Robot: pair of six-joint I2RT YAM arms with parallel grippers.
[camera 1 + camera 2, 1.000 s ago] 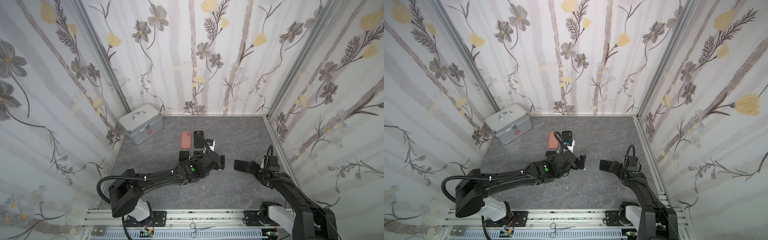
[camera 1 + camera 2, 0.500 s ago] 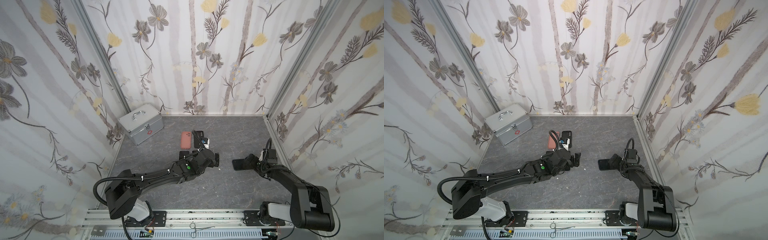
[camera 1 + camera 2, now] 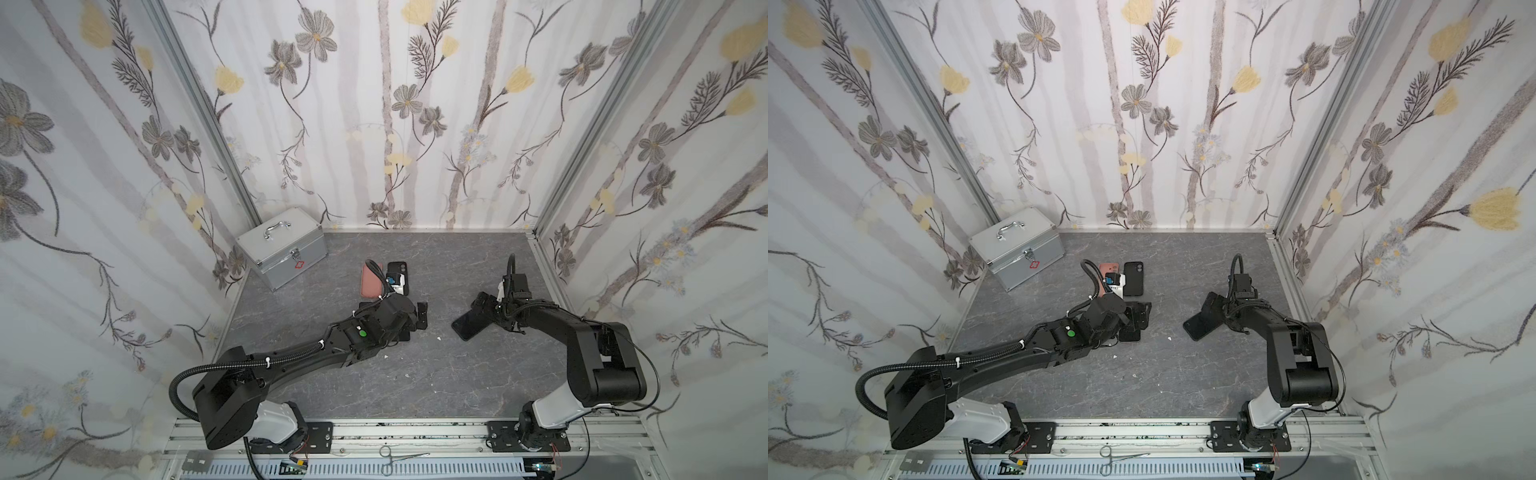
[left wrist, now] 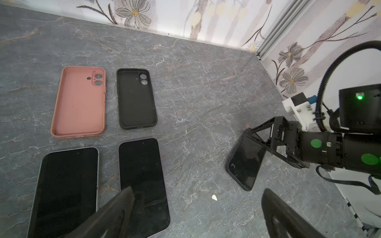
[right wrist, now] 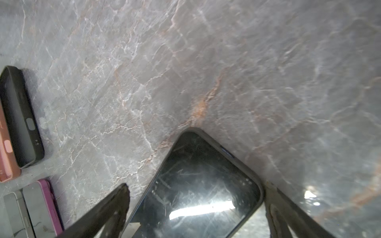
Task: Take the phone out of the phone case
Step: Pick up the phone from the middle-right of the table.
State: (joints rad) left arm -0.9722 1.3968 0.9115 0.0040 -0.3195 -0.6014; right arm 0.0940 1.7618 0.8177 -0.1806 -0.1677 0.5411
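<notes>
Straddling the phone (image 5: 198,195), R claw (image 5: 195,184) has jaws wide apart, one finger each side; can't tell if pads touch it. Phone sits in its dark case (image 5: 241,168), screen up: free end on tabletop (image 4: 206,92), other end between the fingers, looks slightly raised. L claw (image 4: 196,190), jaws also apart and empty, hovers over a pink-edged bare phone (image 4: 142,164); silver-edged bare phone (image 4: 68,185) just beside it. Past them, side by side, lie two empty cases: pink case (image 4: 79,101), black case (image 4: 135,99). Silver box (image 3: 282,247) at back-left corner, well apart.
</notes>
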